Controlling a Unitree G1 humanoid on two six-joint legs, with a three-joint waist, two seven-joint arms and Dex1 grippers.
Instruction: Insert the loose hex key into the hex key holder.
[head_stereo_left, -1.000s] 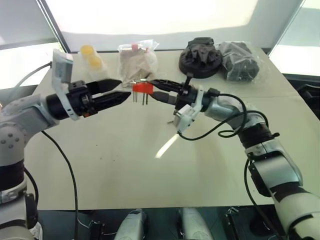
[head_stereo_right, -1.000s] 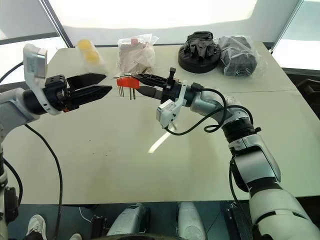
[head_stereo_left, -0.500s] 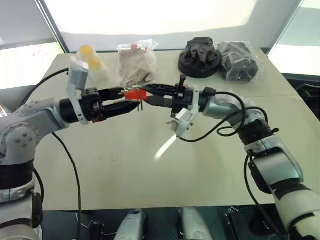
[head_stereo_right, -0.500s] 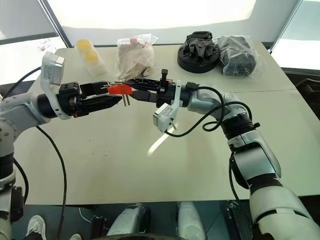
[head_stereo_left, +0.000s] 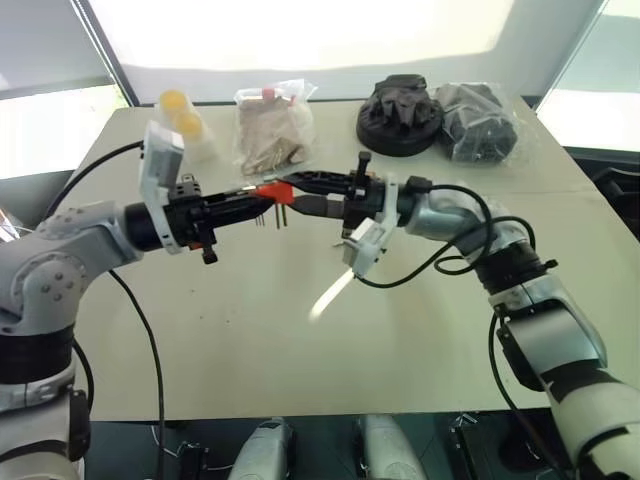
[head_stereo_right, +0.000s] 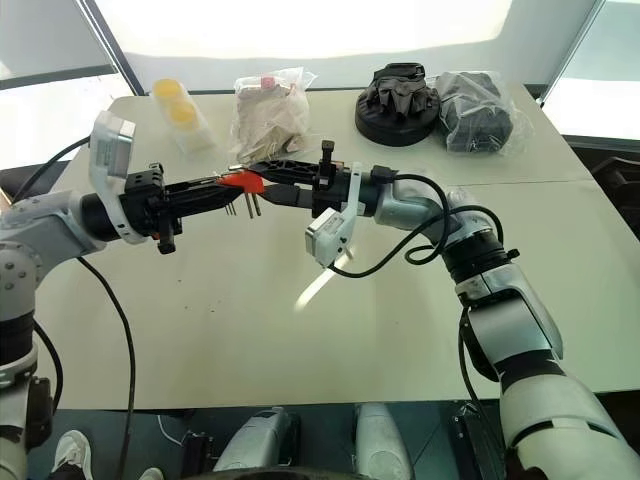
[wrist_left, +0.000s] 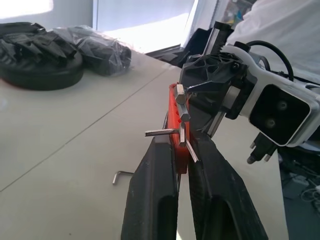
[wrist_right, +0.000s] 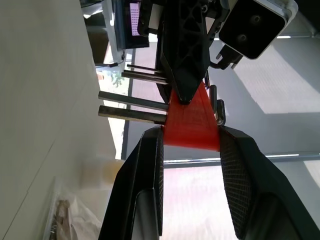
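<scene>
The hex key holder (head_stereo_left: 268, 191) is a small red block with short dark keys (wrist_right: 132, 107) sticking out, held in the air above the table. My right gripper (wrist_right: 190, 132) is shut on it from the right. Coming from the left, my left gripper (wrist_left: 182, 142) is shut on the opposite end of the same block (wrist_left: 174, 115). The loose hex key (wrist_left: 121, 175), a small dark L-shaped rod, lies on the table below and beyond the grippers.
Along the table's far edge stand yellow-lidded cups (head_stereo_left: 180, 110), a clear bag of pale parts (head_stereo_left: 272, 125), a black round object (head_stereo_left: 400, 110) and a bag of black items (head_stereo_left: 480, 120). The pale table (head_stereo_left: 300, 340) stretches toward me beneath both arms.
The left gripper's fingers stood open beside and then around the red holder; now they are shut on it. The right gripper keeps its grip on the holder.
</scene>
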